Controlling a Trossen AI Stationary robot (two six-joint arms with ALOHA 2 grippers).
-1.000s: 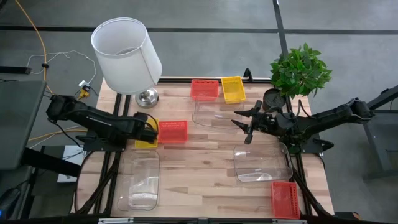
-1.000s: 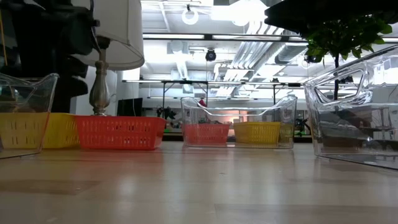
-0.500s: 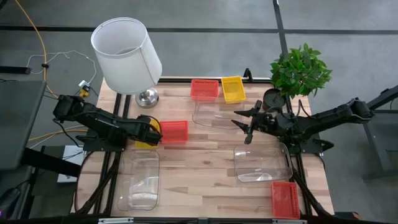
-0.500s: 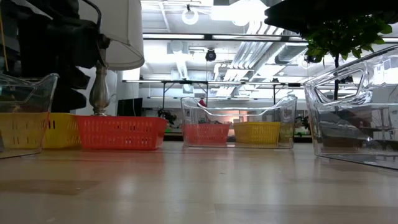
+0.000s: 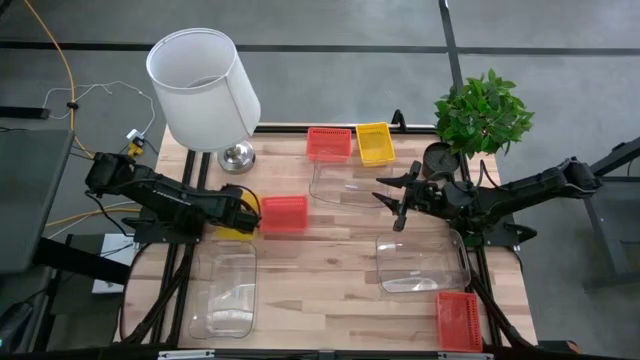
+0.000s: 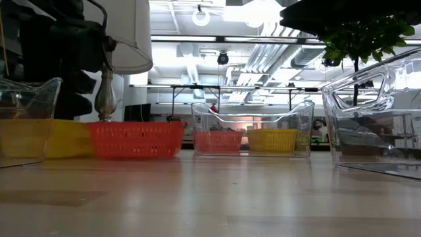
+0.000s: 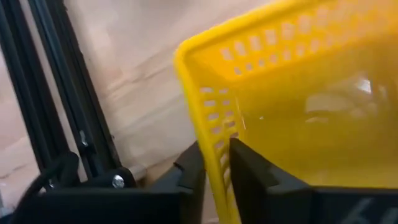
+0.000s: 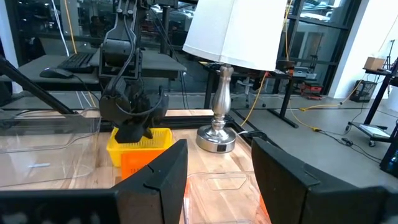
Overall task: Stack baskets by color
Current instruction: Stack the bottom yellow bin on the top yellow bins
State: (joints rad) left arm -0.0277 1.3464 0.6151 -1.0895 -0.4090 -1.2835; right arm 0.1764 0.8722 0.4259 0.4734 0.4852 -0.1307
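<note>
Since the earlier frame, the left pincer (image 7: 214, 177) has closed onto the wall of the yellow basket (image 5: 232, 226), and the red-orange basket (image 5: 284, 212) just beside it has slid a little toward the middle of the desk (image 5: 330, 270). In the left wrist view, the two dark fingers (image 7: 249, 171) pinch the yellow mesh wall between them. This pair of baskets sits near the desk's left edge, in front of the silver lamp base (image 5: 237, 155), under a white lampshade (image 5: 203, 88).

The right pincer (image 5: 396, 203) hangs with its fingers spread and empty, above the desk's right half, between two clear tubs (image 5: 422, 263).

A second red-orange basket (image 5: 329, 143) and yellow basket (image 5: 374, 143) stand side by side at the far edge. A third red-orange basket (image 5: 458, 319) lies at the near right corner. Another clear tub (image 5: 224, 292) rests by the near left corner. A potted plant (image 5: 481, 115) stands at the far right corner.
</note>
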